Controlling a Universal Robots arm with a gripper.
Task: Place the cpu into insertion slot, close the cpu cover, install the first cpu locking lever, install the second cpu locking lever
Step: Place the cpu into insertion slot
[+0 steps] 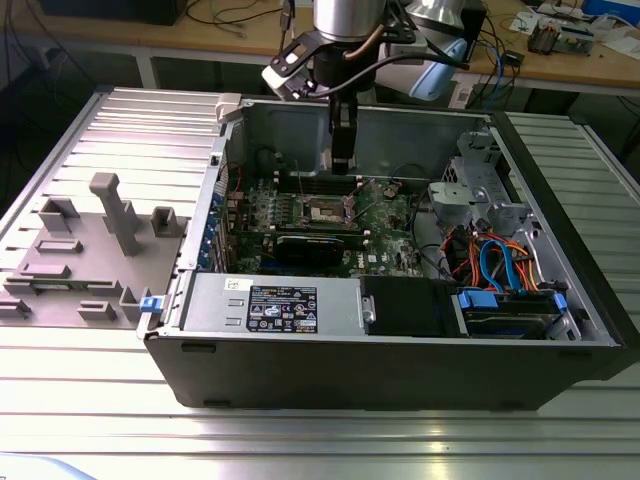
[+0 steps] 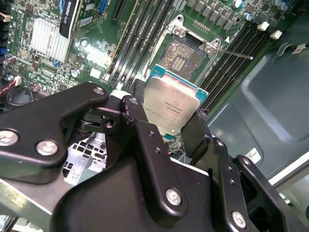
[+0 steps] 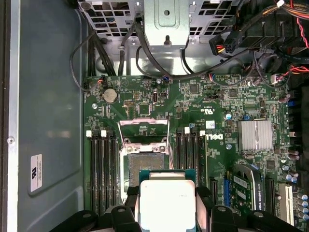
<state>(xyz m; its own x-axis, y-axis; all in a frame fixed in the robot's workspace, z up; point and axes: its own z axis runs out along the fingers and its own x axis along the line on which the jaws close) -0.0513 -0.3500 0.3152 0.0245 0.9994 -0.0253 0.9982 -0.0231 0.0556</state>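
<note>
The cpu [image 3: 166, 202], a flat square chip with a dull silver top and a teal edge, is held between my black fingers [image 3: 203, 198] in both wrist views. My gripper [image 2: 166, 116] is shut on the cpu [image 2: 175, 107] and hangs above the green board, apart from it. The insertion slot [image 3: 145, 164] lies bare just beyond the chip, also seen as the dark insertion slot [image 2: 183, 54]. The cpu cover [image 3: 143, 121] stands swung open past the slot. A thin locking lever [image 2: 236, 52] sticks out beside it. In the exterior view my gripper [image 1: 343, 160] reaches down inside the case over the insertion slot [image 1: 322, 211].
Long memory slots [image 3: 190, 154] flank the socket on both sides. A black graphics card [image 1: 315, 245] lies in front of it. A power supply [image 1: 270, 305] and cabled drive bays [image 1: 500, 265] fill the open case. A grey fixture [image 1: 100, 240] sits at the exterior view's left.
</note>
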